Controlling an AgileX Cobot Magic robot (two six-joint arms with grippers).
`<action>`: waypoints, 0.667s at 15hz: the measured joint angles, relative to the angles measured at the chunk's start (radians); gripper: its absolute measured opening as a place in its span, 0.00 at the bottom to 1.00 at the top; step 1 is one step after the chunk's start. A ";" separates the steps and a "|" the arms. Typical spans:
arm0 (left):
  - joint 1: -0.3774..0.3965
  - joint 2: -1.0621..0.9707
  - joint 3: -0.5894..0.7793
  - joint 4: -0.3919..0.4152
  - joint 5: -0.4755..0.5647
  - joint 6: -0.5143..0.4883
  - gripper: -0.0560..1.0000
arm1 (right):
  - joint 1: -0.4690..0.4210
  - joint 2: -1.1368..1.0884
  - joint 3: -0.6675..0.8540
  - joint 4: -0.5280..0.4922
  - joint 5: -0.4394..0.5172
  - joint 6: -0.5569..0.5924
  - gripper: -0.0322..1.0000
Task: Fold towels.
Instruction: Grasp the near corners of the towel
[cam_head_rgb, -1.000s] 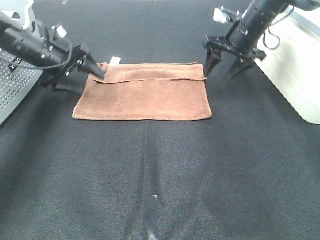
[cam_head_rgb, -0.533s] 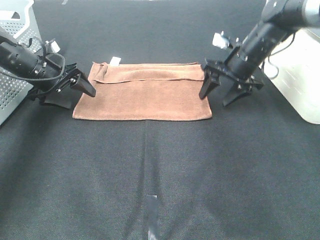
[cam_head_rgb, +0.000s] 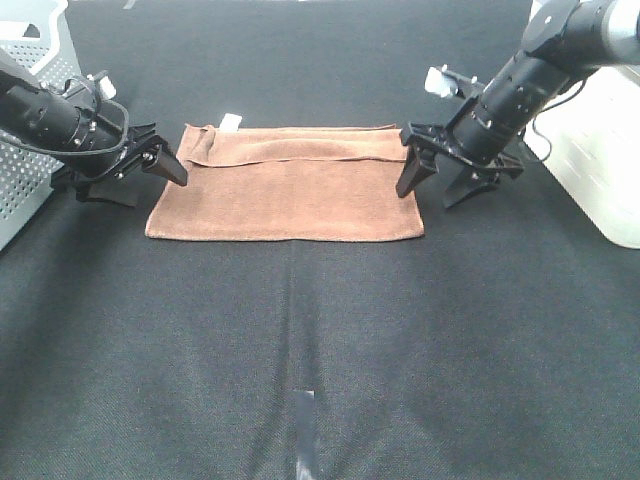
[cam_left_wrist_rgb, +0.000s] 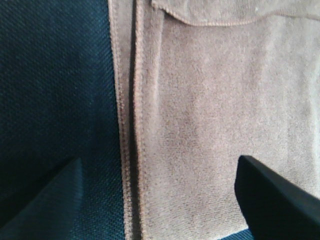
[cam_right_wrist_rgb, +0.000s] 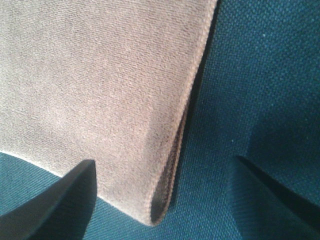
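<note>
Your towel (cam_head_rgb: 285, 190) lies flat on the black mat (cam_head_rgb: 320, 350), in the upper middle of the overhead frame, its white tag (cam_head_rgb: 231, 122) at the top left corner. It looks already doubled once: both wrist views show two stacked layers along the short edges, and a loose strip overlaps unevenly along the top edge. I judge at least one crosswise fold is left, plus tidying that strip.

Your left gripper (cam_head_rgb: 150, 185) sits low at the towel's left edge, jaws spread wide and empty; in its wrist view the hemmed edge (cam_left_wrist_rgb: 127, 150) runs between the two fingers. Your right gripper (cam_head_rgb: 424, 198) stands at the right edge, jaws apart and holding nothing, straddling the folded corner (cam_right_wrist_rgb: 165, 200).

The whole lower half of the mat is open. Watch the grey perforated box (cam_head_rgb: 30, 170) behind the left arm and the white bin (cam_head_rgb: 600, 150) beside the right.
</note>
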 joint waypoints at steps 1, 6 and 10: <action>-0.007 0.006 0.000 -0.002 0.000 -0.001 0.80 | 0.000 0.020 0.000 0.000 0.000 0.000 0.70; -0.039 0.042 -0.005 -0.018 -0.001 -0.003 0.72 | 0.000 0.041 0.000 0.049 -0.008 -0.001 0.63; -0.065 0.056 -0.006 -0.020 0.005 -0.031 0.36 | 0.000 0.065 0.000 0.112 0.022 -0.031 0.26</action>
